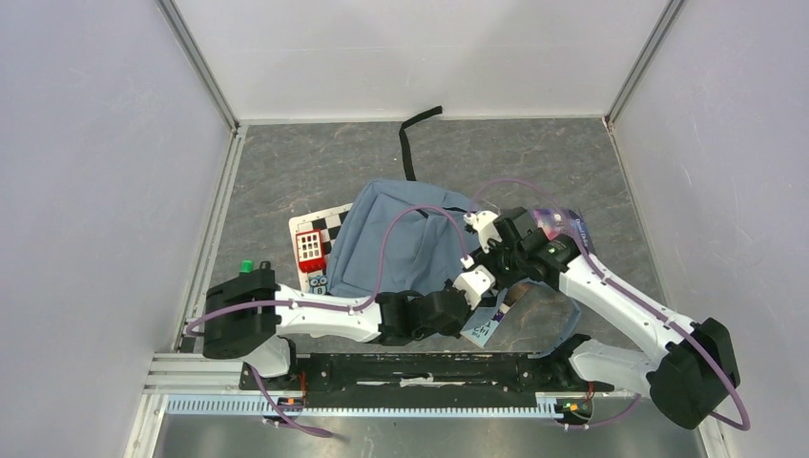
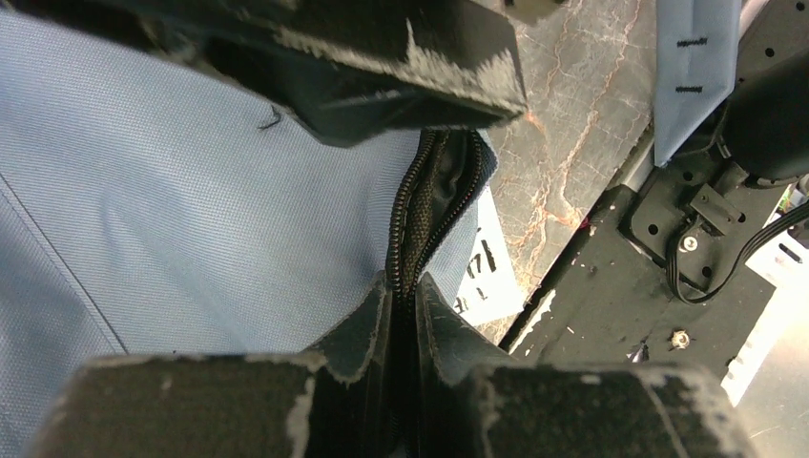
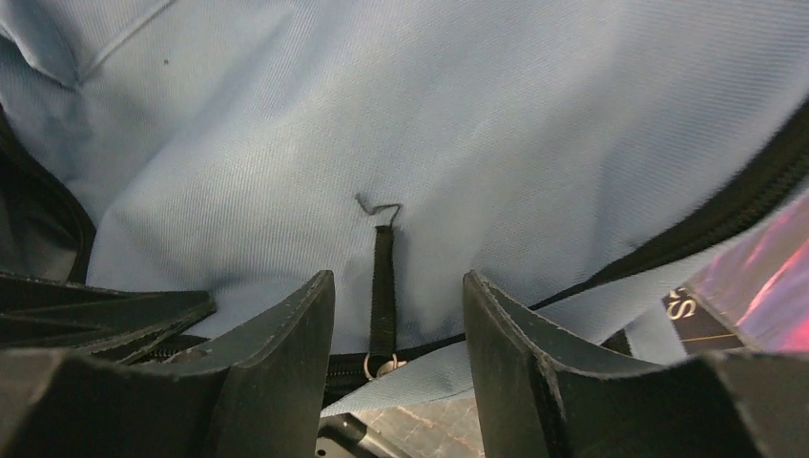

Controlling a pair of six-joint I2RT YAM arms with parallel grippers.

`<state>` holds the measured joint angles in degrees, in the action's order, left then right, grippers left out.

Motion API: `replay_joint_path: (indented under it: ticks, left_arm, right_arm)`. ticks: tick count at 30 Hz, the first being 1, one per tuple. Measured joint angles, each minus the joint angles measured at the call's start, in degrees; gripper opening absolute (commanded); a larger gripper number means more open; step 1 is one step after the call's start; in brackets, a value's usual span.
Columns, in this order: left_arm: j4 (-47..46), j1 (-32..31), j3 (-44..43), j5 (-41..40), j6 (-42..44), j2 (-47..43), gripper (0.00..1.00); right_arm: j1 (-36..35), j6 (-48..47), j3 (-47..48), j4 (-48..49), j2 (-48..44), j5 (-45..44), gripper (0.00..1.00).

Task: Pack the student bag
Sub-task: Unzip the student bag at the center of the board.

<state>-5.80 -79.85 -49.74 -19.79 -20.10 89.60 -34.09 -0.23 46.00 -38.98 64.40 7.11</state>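
The student bag (image 1: 401, 248), grey-blue fabric, lies in the middle of the table with its open mouth toward the arms. My left gripper (image 2: 403, 286) is shut on the bag's black zip edge (image 2: 420, 219), with the fabric pinched between its fingertips. My right gripper (image 3: 399, 286) hangs just above, open. Its two fingers stand either side of the black zip pull strap (image 3: 383, 277) without touching it. The metal ring of the pull (image 3: 383, 364) shows low between them. In the top view both grippers meet at the bag's near right edge.
A glossy purple book (image 1: 563, 224) lies at the bag's right side by the right arm. A checkered card with a red block (image 1: 310, 248) sits left of the bag. A black strap (image 1: 410, 143) trails to the back. A white label (image 2: 487, 277) lies near the base rail (image 1: 410, 367).
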Motion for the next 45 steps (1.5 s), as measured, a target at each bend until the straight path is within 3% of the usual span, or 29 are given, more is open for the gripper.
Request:
replay_joint_path:
  ticks: [8, 14, 16, 18, 20, 25, 34, 45]
  left_arm:
    - [2.47, -0.87, -1.73, -1.4, -0.02, 1.14, 0.07]
    - [3.17, -1.07, -1.77, -2.32, -0.11, 1.42, 0.06]
    - [3.3, -1.18, -1.77, -2.75, -0.55, 1.42, 0.06]
    - [3.39, -1.22, -1.79, -3.08, -0.94, 1.42, 0.06]
    - [3.52, -1.27, -1.88, -3.37, -1.49, 1.42, 0.05]
    - [3.76, -1.29, -1.97, -3.96, -1.75, 1.42, 0.04]
    - [3.96, -1.27, -1.97, -4.24, -1.68, 0.9, 0.02]
    - [4.15, -1.95, -1.97, -5.01, -1.66, 0.85, 0.02]
  right_arm:
    - [-1.97, 1.42, -3.32, -0.94, -1.86, 0.87, 0.53]
    - [-3.54, 2.93, -5.55, 1.62, -2.21, 0.48, 0.39]
    - [-3.96, 3.54, -6.14, 2.54, -2.34, -0.28, 0.28]
    - [-4.13, 3.91, -6.64, 3.21, -2.82, -1.01, 0.09]
    - [-4.24, 4.66, -7.15, 3.85, -3.52, -2.1, 0.0]
    - [-4.55, 6.88, -7.32, 4.66, -5.51, -7.32, 0.0]
    - [-4.87, 8.41, -0.66, 6.08, -9.46, -24.55, 0.0]
    - [-4.85, 4.57, 0.94, 12.44, -4.9, -36.7, 0.0]
